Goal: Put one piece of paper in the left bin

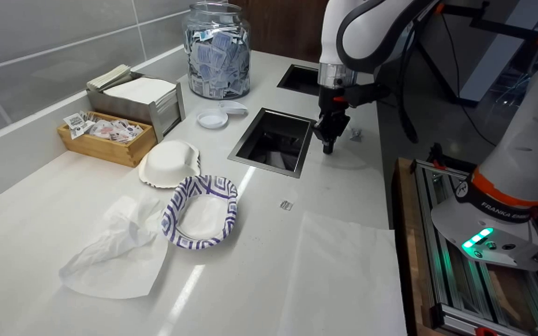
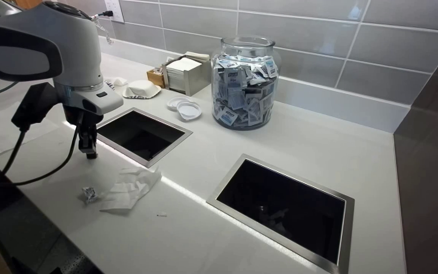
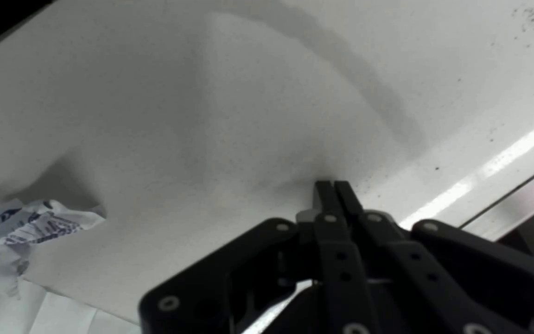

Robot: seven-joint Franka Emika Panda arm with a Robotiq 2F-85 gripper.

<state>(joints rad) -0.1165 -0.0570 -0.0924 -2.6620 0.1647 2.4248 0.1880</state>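
Note:
My gripper [image 3: 334, 185] is shut with nothing visible between its fingertips. It points down at the white counter beside the bin [image 2: 170, 147] on the left in an exterior view; whether it touches the counter I cannot tell. In both exterior views the gripper [image 1: 328, 148] [image 2: 91, 154] is next to that bin's rim [image 1: 264, 167]. A creased white paper [image 2: 131, 190] lies past the gripper, and its edge shows in the wrist view [image 3: 12, 308]. A small crumpled wrapper [image 2: 89, 194] lies beside it, also at lower left in the wrist view [image 3: 40, 227].
Another bin [image 2: 272, 233] is sunk farther along the counter. A glass jar of packets [image 1: 220, 56], white lids [image 1: 212, 118], a napkin holder [image 1: 166, 112], a wooden box [image 1: 129, 149], paper bowls [image 1: 171, 163] [image 1: 231, 210], crumpled paper [image 1: 110, 266] and a flat sheet [image 1: 343, 275] stand around.

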